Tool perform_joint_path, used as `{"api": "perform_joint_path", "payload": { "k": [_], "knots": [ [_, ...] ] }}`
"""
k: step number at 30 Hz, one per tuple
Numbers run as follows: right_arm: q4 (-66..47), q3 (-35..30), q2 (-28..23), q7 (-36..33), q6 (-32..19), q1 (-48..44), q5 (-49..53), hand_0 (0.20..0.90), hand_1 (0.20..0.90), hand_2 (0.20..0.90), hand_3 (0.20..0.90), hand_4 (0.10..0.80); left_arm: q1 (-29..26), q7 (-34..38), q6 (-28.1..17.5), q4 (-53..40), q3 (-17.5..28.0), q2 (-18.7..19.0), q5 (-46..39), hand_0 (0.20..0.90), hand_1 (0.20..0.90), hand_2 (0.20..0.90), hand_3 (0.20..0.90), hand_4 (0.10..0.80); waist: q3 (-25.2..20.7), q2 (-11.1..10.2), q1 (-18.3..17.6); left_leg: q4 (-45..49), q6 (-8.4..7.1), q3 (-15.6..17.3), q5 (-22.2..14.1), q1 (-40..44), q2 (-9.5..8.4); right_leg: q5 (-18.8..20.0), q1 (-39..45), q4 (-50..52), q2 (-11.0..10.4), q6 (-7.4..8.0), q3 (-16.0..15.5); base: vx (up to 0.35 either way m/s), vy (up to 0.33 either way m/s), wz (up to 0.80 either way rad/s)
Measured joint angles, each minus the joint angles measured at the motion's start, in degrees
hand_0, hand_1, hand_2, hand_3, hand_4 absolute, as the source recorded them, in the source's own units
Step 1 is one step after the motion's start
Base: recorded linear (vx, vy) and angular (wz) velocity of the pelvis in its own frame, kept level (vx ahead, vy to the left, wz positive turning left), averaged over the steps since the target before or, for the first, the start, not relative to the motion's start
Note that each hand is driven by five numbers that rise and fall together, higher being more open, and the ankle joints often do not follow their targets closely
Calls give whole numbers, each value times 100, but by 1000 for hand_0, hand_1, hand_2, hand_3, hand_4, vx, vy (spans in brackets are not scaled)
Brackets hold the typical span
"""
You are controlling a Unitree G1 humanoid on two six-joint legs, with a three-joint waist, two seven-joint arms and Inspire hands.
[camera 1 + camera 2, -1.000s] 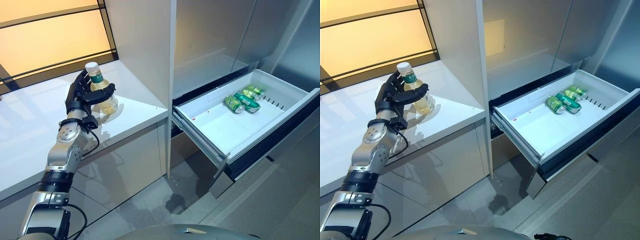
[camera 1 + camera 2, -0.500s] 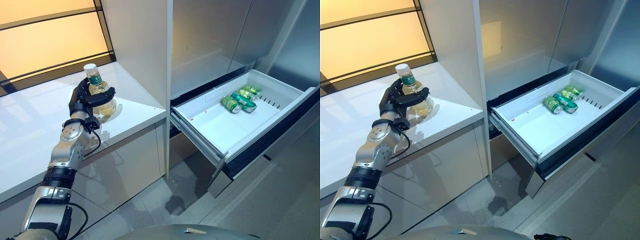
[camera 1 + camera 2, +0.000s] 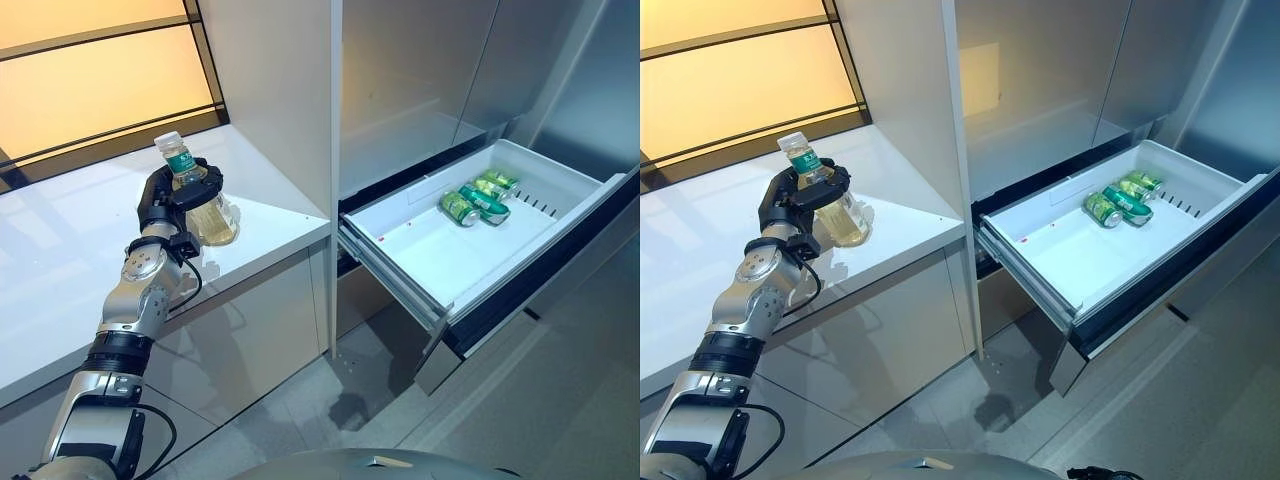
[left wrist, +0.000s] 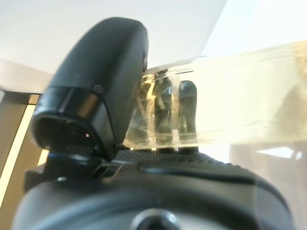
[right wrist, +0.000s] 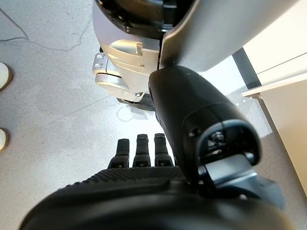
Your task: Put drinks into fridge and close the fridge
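Observation:
A clear bottle of yellow drink, with a green label and white cap, is on the white counter, tilted with its cap leaning left. My left hand is shut on it; in the left wrist view the thumb lies across the bottle and the fingers show through the liquid. The white fridge drawer stands pulled out at the right, with green cans lying at its far end. My right hand appears only in its wrist view, hanging over the floor with straight fingers, holding nothing.
A tall grey cabinet panel stands between the counter and the fridge. The drawer's front corner juts out over the grey floor. A person's white shoes show at the edge of the right wrist view.
The bottle in my left hand has tipped, its cap swinging left. The hand has closed further round it. The view has shifted slightly.

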Motion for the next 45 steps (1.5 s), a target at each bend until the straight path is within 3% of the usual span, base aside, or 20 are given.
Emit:
{"api": "perform_joint_path", "payload": {
  "k": [5,19,26,31,33,36,39,45],
  "knots": [
    [0,12,-3,44,-16,-20,-176,900,900,900,900,800,0,7,-22,0,0,0,11,300,300,300,200,100,0,0,-11,0,0,12,0,-1,3,2,-6,0,1,-1,13,0,0,0],
    [-831,1285,-358,568,-193,-130,-1677,900,900,900,900,800,5,-61,-56,-195,-176,-3,27,300,300,300,200,100,9,-15,142,1,0,-33,0,-41,5,10,-28,0,0,-8,-34,-8,2,1],
    [-2029,1742,-726,856,-185,-165,-2149,900,900,900,900,800,107,-165,-58,-1034,-449,-2,29,300,300,300,200,100,62,-93,292,16,2,-150,10,-120,-12,10,-50,0,-9,-8,-155,-42,9,9],
    [-2919,1764,-564,973,-229,-466,-1975,900,900,900,900,800,107,-333,-163,-1368,-479,-1,7,300,300,300,200,100,99,-136,289,18,-1,-159,12,-122,-15,10,-48,0,-7,-7,-163,-52,16,1],
    [-3364,1867,-399,1020,-364,-684,-1789,900,900,900,900,800,106,-394,-283,-1551,-607,3,4,300,300,300,200,100,131,-115,294,19,7,-172,18,-126,-29,9,-47,0,-17,-7,-175,-69,36,3],
    [-2846,1819,-64,769,-1295,-933,-1718,900,900,900,900,800,105,-676,-543,-1615,-704,20,0,300,300,300,200,100,161,-90,380,19,11,-177,21,-129,-40,7,-47,0,-28,-3,-181,-49,51,1],
    [-2653,2039,13,600,-1735,-937,-1742,900,900,900,900,800,69,-776,-549,-1843,-722,174,-42,300,300,300,200,100,189,-51,434,20,18,-241,26,-164,-53,-5,-51,0,-39,13,-252,-57,31,10],
    [-5151,2252,-735,1110,-1153,-513,-1737,900,900,900,900,800,54,-624,-723,-2286,-722,569,-149,300,300,300,200,100,270,-11,428,19,20,-272,34,-189,-55,-9,-54,0,-42,19,-305,-50,-1,5]
  ]
}}
